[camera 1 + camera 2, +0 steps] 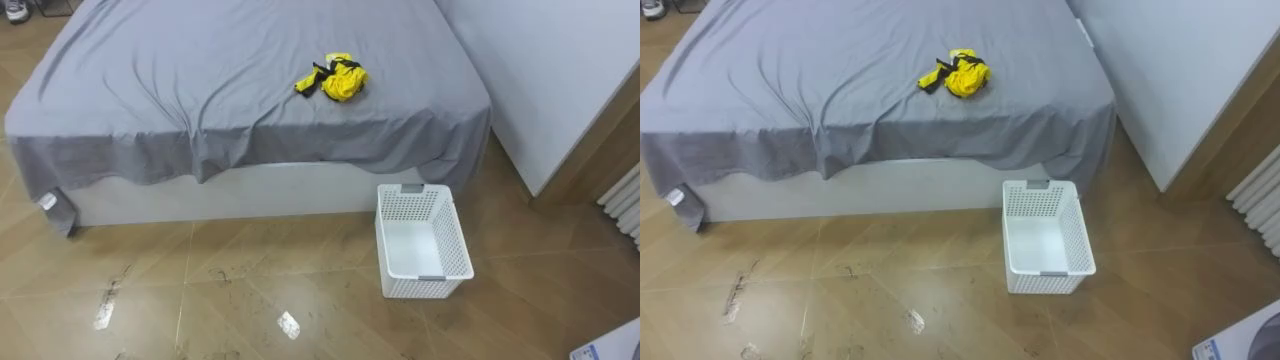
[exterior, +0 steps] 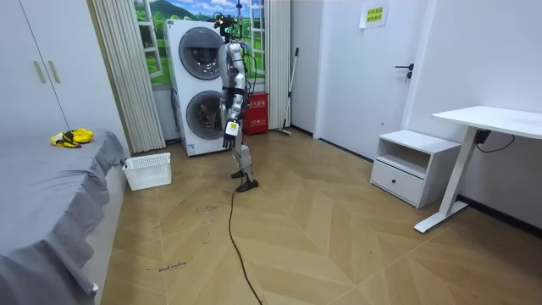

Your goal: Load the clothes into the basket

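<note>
Bed (image 1: 200,70) with clothes (image 1: 333,78); basket (image 1: 422,243), washers (image 2: 200,93) beyond

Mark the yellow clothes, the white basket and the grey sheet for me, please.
yellow clothes (image 1: 338,80), left eye view, middle of the bundle.
white basket (image 1: 453,238), left eye view, its right inner wall.
grey sheet (image 1: 200,70), left eye view, bare stretch left of the clothes.

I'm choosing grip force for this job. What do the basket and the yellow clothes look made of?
The basket looks like rigid white plastic, matte, its thin walls pierced by regular rows of holes. The yellow clothes look like thin soft fabric, perhaps synthetic: they lie crumpled in a loose heap.
</note>
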